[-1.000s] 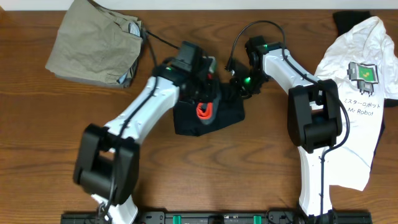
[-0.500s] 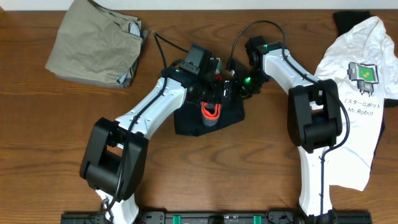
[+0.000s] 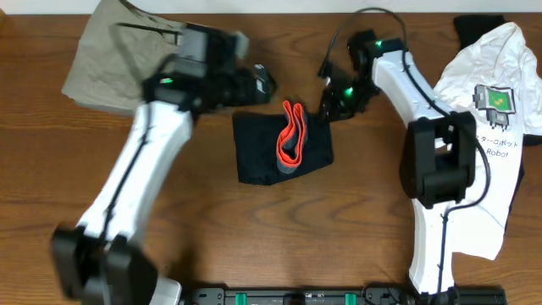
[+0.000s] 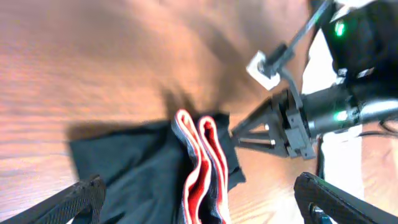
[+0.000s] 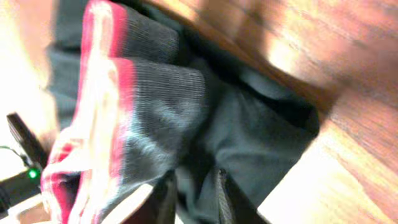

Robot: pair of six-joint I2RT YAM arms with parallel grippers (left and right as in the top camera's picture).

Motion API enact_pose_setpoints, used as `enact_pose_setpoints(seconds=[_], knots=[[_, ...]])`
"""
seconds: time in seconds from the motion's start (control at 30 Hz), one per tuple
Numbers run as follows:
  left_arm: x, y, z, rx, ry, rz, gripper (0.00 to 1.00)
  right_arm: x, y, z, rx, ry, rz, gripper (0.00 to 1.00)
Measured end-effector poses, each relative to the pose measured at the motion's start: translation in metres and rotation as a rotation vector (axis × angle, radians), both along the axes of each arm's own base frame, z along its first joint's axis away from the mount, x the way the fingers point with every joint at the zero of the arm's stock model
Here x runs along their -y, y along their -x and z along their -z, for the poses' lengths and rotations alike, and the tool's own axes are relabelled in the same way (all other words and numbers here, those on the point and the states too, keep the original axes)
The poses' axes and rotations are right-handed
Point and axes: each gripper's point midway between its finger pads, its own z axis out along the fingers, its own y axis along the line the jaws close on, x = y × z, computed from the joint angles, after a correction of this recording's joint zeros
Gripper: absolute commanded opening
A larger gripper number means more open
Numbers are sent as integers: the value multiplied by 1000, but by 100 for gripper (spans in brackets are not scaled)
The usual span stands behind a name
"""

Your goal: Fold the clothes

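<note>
The clothes (image 3: 284, 151) lie folded in a black bundle at mid-table, the grey waistband with red-orange stripes (image 3: 292, 140) on top. My left gripper (image 3: 264, 83) hangs above and to the upper left of them, wide open and empty. In the left wrist view the clothes (image 4: 137, 174) lie below and between its spread fingers (image 4: 81, 199). My right gripper (image 3: 329, 107) is at the bundle's upper right corner. In the right wrist view its narrow jaws (image 5: 194, 198) are empty, above the black cloth (image 5: 261, 134).
Folded khaki trousers (image 3: 127, 55) lie at the back left, partly under my left arm. A white T-shirt with a robot print (image 3: 487, 127) is spread at the right edge, a dark garment (image 3: 474, 30) behind it. Bare wooden table (image 3: 279, 237) runs along the front.
My left gripper has opened, let go of the clothes and swung up and to the left. The waistband now shows uncovered. My right gripper has shifted slightly up and right at the corner.
</note>
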Motion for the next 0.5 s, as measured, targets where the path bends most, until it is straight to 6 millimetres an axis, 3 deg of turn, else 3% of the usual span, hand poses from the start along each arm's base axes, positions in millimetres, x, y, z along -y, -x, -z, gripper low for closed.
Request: enact_pose_setpoints(seconds=[0.1, 0.17, 0.33, 0.5], knots=[[-34, 2, -30, 59, 8, -78, 98, -7, -1, -27, 65, -10, -18, 38], [-57, 4, -37, 64, -6, -137, 98, -15, 1, -41, 102, -18, -39, 42], [-103, 10, -26, -3, -56, -256, 98, -52, 13, -52, 157, -34, -126, 56], [-123, 15, -16, -50, -100, -312, 98, -83, 30, -49, 180, -8, -213, 63]])
